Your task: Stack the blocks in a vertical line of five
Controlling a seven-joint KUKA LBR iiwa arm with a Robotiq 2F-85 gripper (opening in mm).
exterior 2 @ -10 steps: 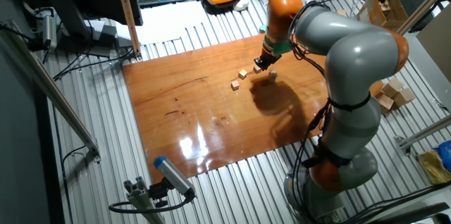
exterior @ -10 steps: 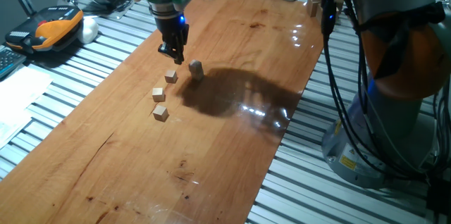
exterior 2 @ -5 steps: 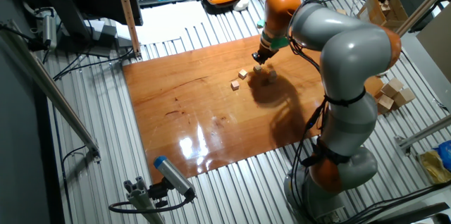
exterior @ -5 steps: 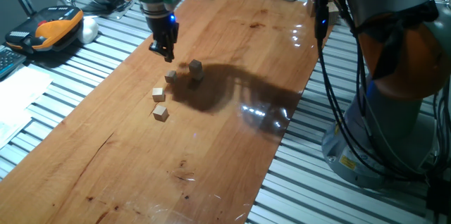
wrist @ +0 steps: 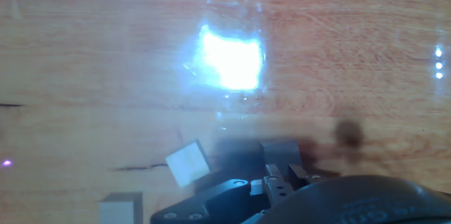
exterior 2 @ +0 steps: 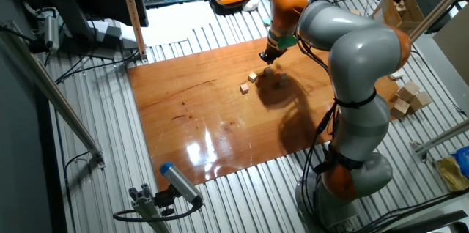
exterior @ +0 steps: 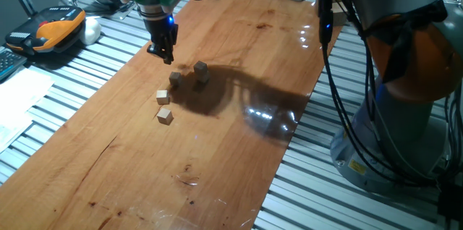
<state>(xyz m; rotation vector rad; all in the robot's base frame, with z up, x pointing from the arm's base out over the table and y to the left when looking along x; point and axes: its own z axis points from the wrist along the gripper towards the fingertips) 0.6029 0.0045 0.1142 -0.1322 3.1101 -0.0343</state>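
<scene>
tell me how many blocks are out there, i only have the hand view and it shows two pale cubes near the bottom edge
Observer: Five, by one fixed view: three loose cubes in a row and a two-block stack beside them.
Operator: where's the gripper relative to that stack
Observer: The gripper hangs up and to the left of the stack in that view, touching no block.
Operator: is it carrying a block
Observer: No. All five sit on the wooden board. The jaws are shut.
</scene>
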